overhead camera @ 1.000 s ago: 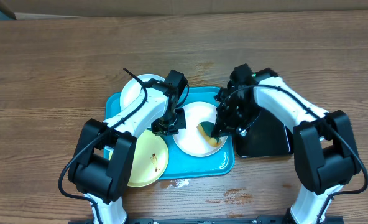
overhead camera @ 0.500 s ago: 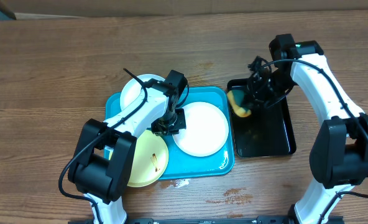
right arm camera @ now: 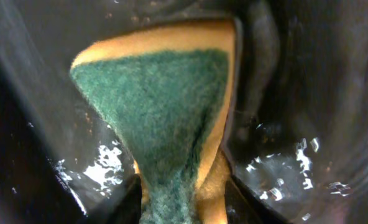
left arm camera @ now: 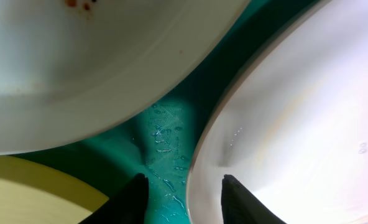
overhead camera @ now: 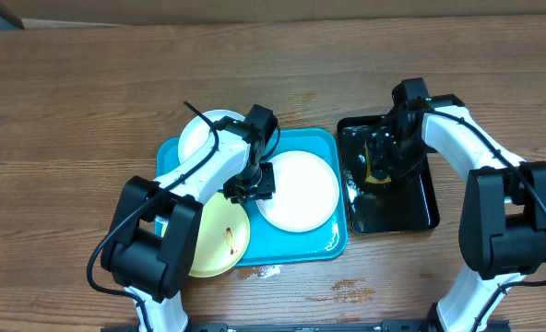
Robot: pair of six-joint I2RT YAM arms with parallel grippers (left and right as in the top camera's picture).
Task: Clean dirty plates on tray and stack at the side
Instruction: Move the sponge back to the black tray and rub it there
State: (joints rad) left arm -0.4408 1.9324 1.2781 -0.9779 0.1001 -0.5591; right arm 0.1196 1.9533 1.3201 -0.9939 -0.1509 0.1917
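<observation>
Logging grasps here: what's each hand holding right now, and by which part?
Right hand holds nothing; its open fingers straddle the sponge's narrow end. Left hand holds nothing; its open fingers straddle the rim of the white plate.

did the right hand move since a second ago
Yes. The right hand, carrying the sponge, went rightward, off the white plate in the blue tray and over to the black tray.

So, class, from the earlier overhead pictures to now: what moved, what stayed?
The right gripper, carrying the sponge, lifted off the white plate and swung right, into the black tray. The left gripper, the other white plate, the yellow plate and the turquoise tray stayed put.
</observation>
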